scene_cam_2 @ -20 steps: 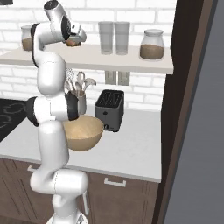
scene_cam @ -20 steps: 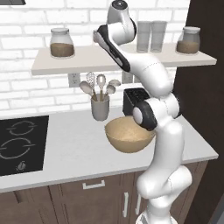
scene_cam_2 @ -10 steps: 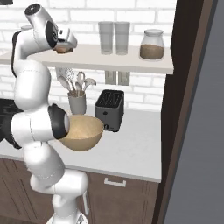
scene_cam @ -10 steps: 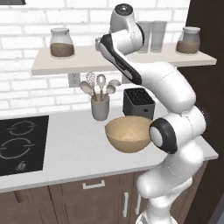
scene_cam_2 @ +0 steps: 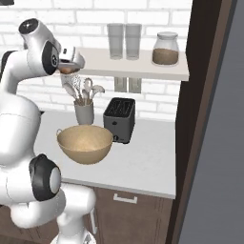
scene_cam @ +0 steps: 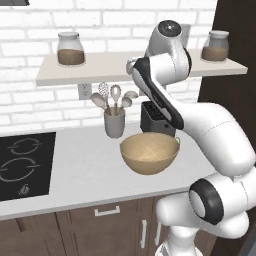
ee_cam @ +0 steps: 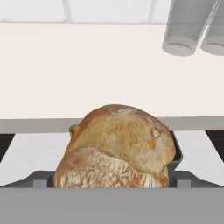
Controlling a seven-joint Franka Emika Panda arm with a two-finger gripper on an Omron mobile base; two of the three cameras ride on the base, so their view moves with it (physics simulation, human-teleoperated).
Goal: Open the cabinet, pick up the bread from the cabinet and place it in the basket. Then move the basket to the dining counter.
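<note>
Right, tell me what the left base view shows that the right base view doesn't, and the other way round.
Left base view alone: the black cooktop set in the white worktop, and a second brown-filled glass jar at the shelf's far end.
Right base view alone: two clear drinking glasses in full.
Both: the wide tan basket, the grey utensil cup, the black toaster and the white shelf.

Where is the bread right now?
The bread is in the gripper, held up at shelf height, above the utensil cup and the basket.
</note>
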